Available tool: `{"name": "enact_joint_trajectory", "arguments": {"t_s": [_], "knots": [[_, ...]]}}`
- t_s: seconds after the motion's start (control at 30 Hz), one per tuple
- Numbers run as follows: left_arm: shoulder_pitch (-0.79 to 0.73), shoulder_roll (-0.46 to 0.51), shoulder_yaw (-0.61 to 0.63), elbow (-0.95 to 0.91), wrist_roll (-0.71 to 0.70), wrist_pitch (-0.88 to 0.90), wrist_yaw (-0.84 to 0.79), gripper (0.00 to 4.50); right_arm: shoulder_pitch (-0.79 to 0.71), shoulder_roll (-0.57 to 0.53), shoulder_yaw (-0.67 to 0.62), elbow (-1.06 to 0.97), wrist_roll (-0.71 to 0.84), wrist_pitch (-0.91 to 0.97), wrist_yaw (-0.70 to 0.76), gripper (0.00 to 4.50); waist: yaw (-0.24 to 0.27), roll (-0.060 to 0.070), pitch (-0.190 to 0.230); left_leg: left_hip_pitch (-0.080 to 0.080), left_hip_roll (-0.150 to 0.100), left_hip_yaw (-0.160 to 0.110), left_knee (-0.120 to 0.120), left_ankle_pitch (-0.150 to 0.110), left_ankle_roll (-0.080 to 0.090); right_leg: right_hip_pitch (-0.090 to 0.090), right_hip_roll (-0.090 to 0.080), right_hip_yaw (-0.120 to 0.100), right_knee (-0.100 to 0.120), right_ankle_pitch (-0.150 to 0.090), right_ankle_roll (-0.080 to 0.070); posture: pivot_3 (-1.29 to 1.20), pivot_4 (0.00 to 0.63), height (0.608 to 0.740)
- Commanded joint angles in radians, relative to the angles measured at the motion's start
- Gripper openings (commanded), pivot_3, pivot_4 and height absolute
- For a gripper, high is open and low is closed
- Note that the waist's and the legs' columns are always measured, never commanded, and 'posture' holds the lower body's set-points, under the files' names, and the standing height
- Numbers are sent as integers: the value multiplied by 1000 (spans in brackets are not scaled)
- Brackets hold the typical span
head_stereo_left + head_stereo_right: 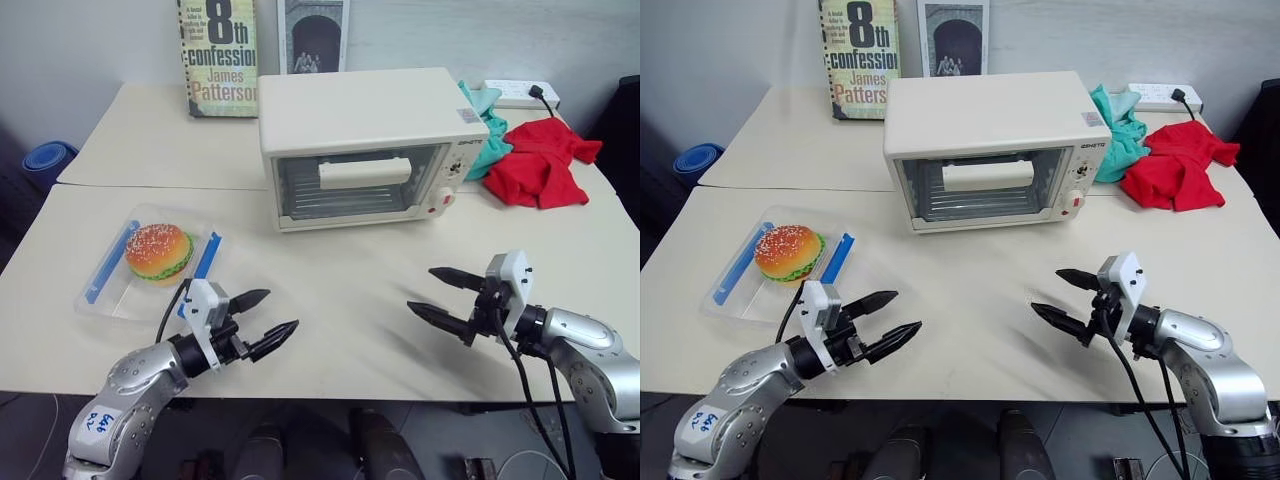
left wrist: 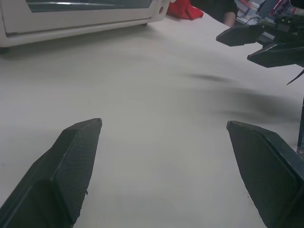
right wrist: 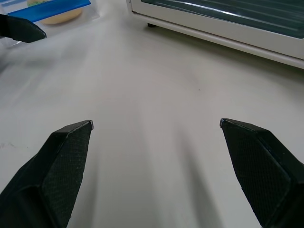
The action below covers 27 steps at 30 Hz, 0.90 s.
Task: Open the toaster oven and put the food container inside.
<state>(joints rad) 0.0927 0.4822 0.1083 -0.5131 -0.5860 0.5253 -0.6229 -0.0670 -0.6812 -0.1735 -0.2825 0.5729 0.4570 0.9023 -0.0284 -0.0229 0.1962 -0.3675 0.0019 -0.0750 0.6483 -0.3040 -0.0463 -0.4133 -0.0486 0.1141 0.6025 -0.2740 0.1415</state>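
Note:
The cream-white toaster oven (image 1: 360, 140) stands at the middle back of the table, its glass door shut and the bar handle (image 1: 364, 172) across it. The food container (image 1: 150, 262), a clear shallow box with blue side clips and a toy hamburger inside, lies at the left front. My left gripper (image 1: 273, 318) hovers open just right of the container, pointing toward the table's middle. My right gripper (image 1: 428, 292) is open at the right front, pointing left, with nothing between its fingers. The oven's lower edge (image 3: 223, 38) appears ahead of the right gripper (image 3: 156, 126).
A book (image 1: 218, 55) and a framed picture (image 1: 313, 35) lean against the back wall. Teal cloth (image 1: 487, 125) and red cloth (image 1: 545, 160) lie right of the oven, with a power strip (image 1: 520, 93) behind. A seam (image 1: 150, 187) joins two tables.

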Motion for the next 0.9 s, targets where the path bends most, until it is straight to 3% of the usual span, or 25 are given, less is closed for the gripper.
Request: {"name": "enact_joint_trajectory", "arguments": {"t_s": [0.03,0.53,0.73,0.9], "knots": [[-13,-6,13,-15,-17,1,16,4500,-11,5,-14,-40,11,-13,-7,4480,0,0,0,0,0,0,0,0,0,0,0,0,0,0,0,0,150,740],[-103,-1,22,-12,-89,102,56,4500,-60,27,-17,-35,27,28,-77,4480,0,0,0,0,0,0,0,0,0,0,0,0,0,0,0,0,150,740],[-188,44,121,-50,-341,231,21,4500,-203,63,-26,6,90,113,-133,4480,-3,0,0,0,0,0,0,0,0,-1,1,0,3,0,0,0,150,740],[-327,201,201,-36,-482,291,-61,4500,-417,86,-6,148,88,162,-156,4480,-3,0,0,0,1,0,1,0,0,-2,1,0,4,-1,-1,0,150,740]]}}
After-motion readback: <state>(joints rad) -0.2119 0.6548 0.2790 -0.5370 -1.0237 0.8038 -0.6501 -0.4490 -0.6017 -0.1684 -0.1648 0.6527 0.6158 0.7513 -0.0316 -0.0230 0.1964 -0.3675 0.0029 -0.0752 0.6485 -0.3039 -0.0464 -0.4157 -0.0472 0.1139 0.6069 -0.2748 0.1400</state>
